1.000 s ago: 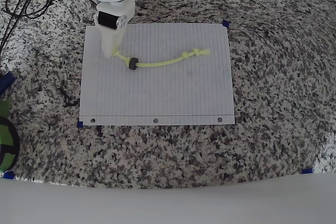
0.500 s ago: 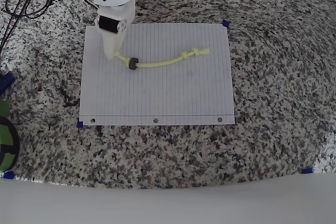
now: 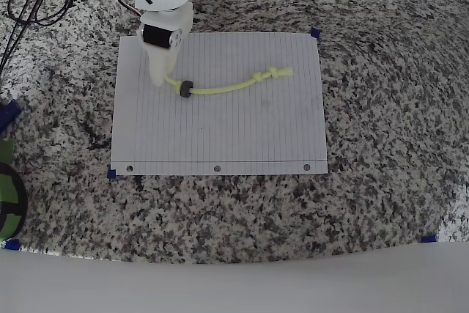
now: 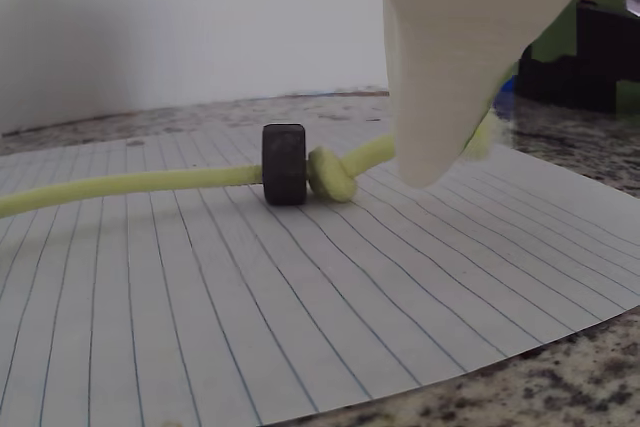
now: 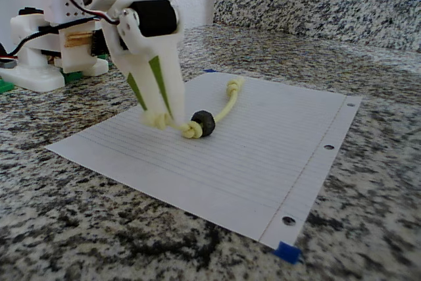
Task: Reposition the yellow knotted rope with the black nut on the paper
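The yellow knotted rope [image 3: 227,87] lies in a shallow arc across the upper half of the paper [image 3: 220,137]. Its black nut [image 3: 185,89] sits near the rope's left end, against a knot [image 4: 330,174]. My white gripper [image 3: 157,80] points down at that left end, its tips shut on the rope just beyond the knot. The frayed rope end [image 5: 156,120] pokes out beside the fingertips [image 5: 164,106]. In the wrist view the nut [image 4: 284,164] stands upright on the paper [image 4: 200,307], left of my finger [image 4: 470,57]. A second knot [image 3: 270,74] lies at the right end.
The paper lies on a speckled granite counter [image 3: 381,108]. Black cables [image 3: 29,5] loop at the top left of the overhead view. The arm's white base [image 5: 46,51] stands to the left of the paper's far corner. Small blue tape marks [image 3: 315,33] mark the sheet's corners.
My gripper has shifted a little along the rope toward the nut, covering more of the rope's left end. Rope and nut have stayed put.
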